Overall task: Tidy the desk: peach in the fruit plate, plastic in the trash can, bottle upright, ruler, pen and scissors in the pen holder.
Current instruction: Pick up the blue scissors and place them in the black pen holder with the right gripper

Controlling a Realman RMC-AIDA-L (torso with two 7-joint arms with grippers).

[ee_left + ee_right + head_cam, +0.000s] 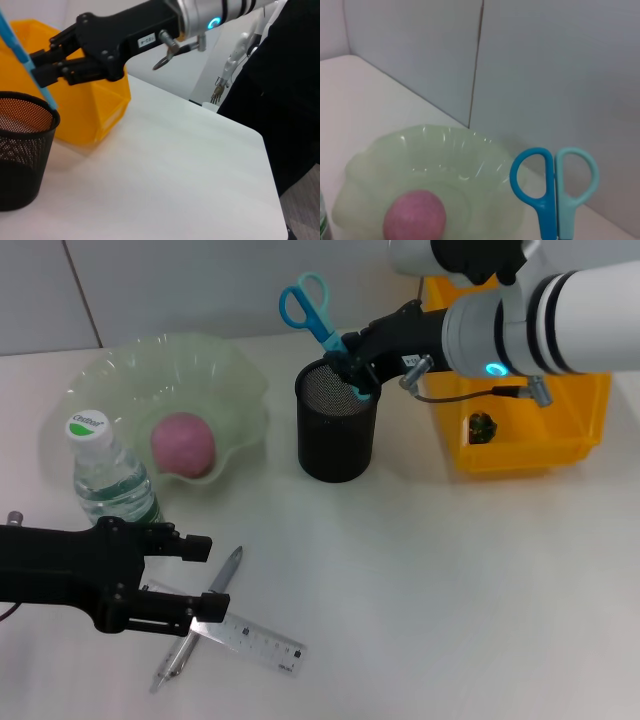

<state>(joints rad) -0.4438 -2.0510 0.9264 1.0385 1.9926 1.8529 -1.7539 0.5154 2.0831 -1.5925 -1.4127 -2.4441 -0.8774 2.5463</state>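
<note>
Right now the right gripper [357, 368] hangs over the black mesh pen holder [337, 422], its fingers pinching the scissors [318, 320] near the blades, so that the blue handles stick up and lean toward the robot's left while the tips dip just inside the holder's rim. Just to the robot's right of the holder sits the yellow trash can [545, 420] with a small dark item inside. On the left side of the bench [450, 580], the pink peach [183, 445] lies in the pale green fruit plate [225, 380], and the water bottle [108, 480] stands upright just beside the plate's near edge. Closer to the robot, the left gripper [195, 580] is well above the bench with its fingers spread, just beside the pen [200, 615], which lies across the clear ruler [255, 640]. From the right wrist view, the scissor handles rise in front of the plate and peach.
</note>
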